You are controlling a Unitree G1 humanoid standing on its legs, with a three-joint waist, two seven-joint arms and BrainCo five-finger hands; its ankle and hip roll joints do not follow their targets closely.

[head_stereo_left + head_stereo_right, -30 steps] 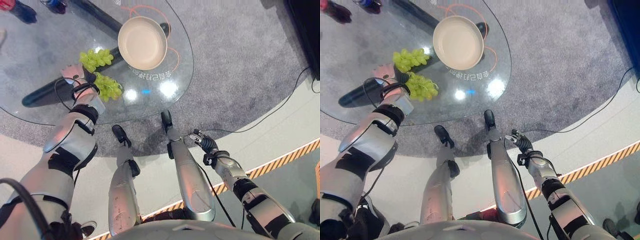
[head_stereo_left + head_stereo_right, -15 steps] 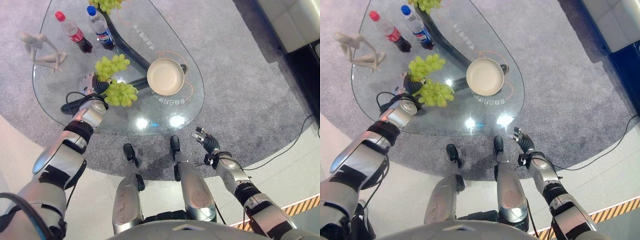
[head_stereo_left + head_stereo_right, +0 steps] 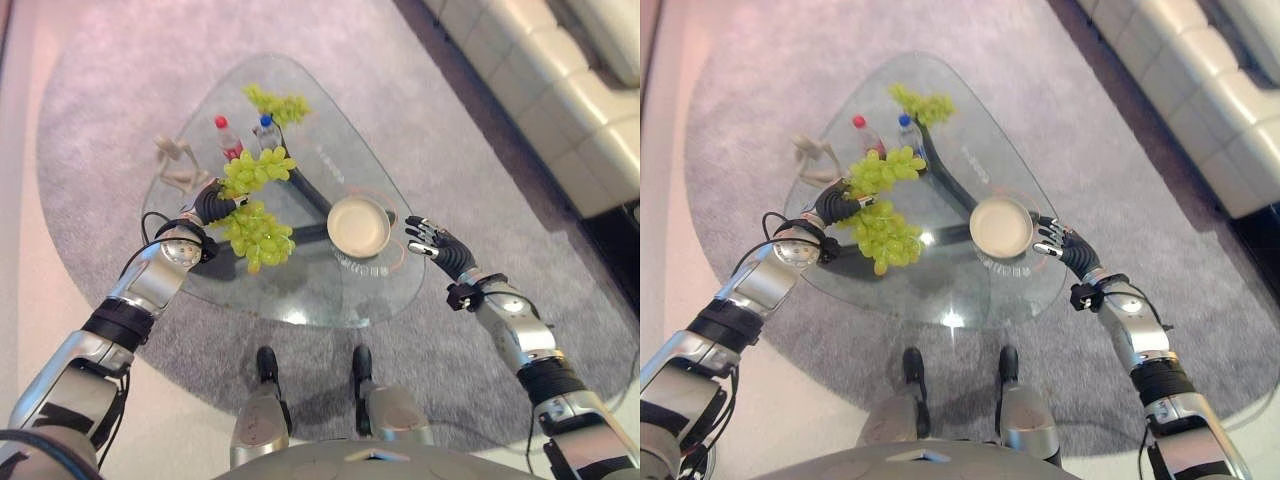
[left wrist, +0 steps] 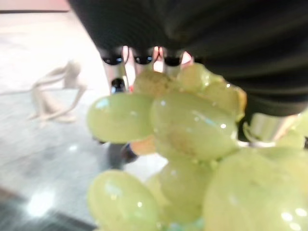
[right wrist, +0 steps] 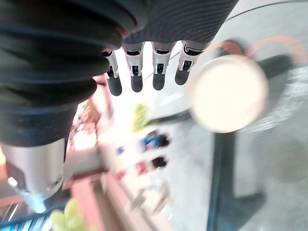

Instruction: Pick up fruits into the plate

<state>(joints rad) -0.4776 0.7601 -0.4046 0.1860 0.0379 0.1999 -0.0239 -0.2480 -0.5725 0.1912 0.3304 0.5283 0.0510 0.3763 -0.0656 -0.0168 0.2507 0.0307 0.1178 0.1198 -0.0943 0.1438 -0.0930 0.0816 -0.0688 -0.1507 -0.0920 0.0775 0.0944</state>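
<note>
— Where were the grapes?
— Gripped in the left hand, fingers curled around the bunch, above the glass table's left side; the plate sat right.
— The right hand?
— Fingers straight, near the plate.

The left hand is only partly covered by the grapes it carries, so its fingers can be made out; in its wrist view the grapes crowd the lens and blur. The two bottles and the pale figurine on the table are too small to read. The sofa is cut off by the edge.
</note>
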